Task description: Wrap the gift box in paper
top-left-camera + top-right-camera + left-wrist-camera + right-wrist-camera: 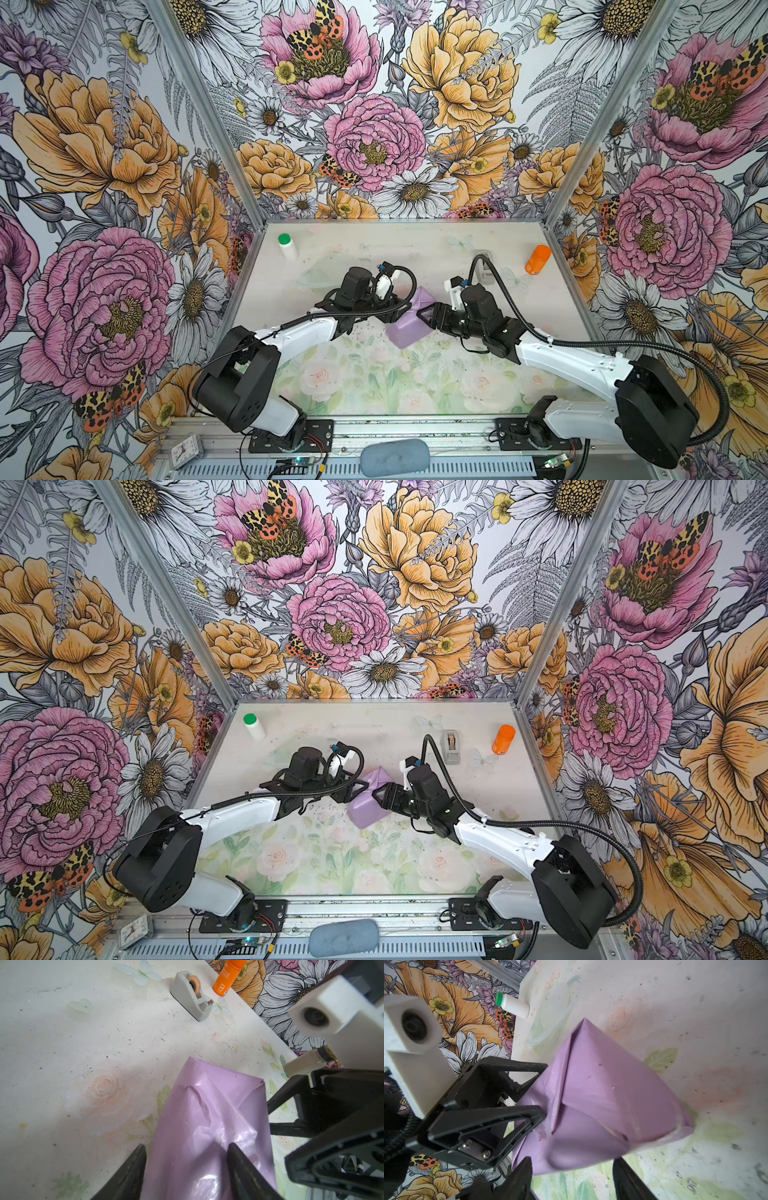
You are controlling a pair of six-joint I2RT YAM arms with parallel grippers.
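The paper [602, 1088] is already folded round the gift box, which lies wholly under it (no navy shows anywhere). The lilac parcel sits on the table [374, 386] between the two grippers, which face it from opposite sides. The left gripper [187, 1159] has its fingers [241, 1169] standing apart with part of the parcel running between them. One finger is at the paper's edge and the other lies on the glossy top sheet; whether they squeeze or merely rest there I cannot tell. The right gripper [573, 1161] is spread too, with the parcel's near corner just inside its tips. A strip of bare table shows between the paper and one finger, so it clamps nothing. The step in hand looks to me like closing the ends. Diagonal creases run across the sheet, and a pointed flap stands up, not yet flat, at the end farthest from the right fingertips. The next move probably calls for one set of fingers to pin the parcel so the thin sheet cannot spring open. The other would press that flap down against the box, then fetch tape. The tape dispenser [192, 995] stands well beyond the left fingertips, apart from the parcel.
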